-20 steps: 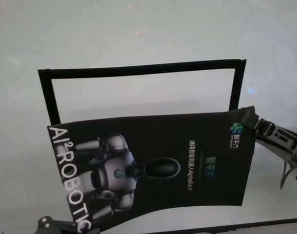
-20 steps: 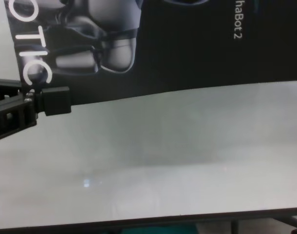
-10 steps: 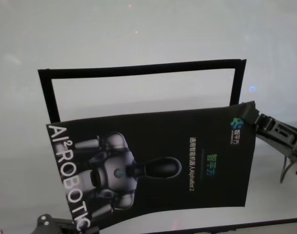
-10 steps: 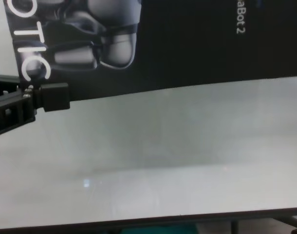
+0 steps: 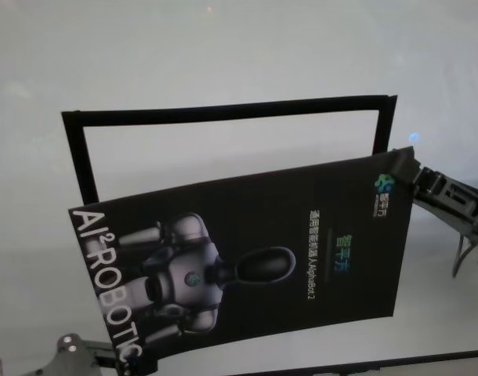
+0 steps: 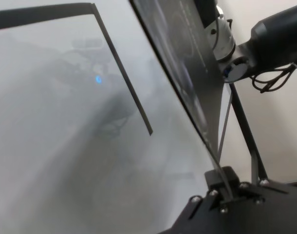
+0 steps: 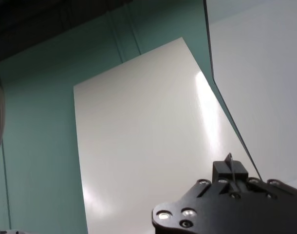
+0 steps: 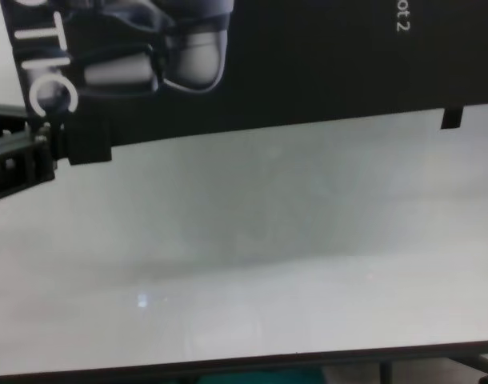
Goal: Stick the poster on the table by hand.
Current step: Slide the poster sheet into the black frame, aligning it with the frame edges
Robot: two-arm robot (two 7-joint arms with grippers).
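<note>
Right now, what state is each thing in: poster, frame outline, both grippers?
poster: held off the table, tilted, pinched at two opposite corners, not yet stuck down.
black frame outline: flat on the table, partly covered by the poster.
left gripper: shut on the poster's near corner.
right gripper: shut on its far corner.

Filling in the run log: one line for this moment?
left tool: grips poster near corner | right tool: grips far corner | poster: held above table, over black frame

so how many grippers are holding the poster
2. Left gripper clamps the poster at its near left corner; right gripper clamps its far right corner.
</note>
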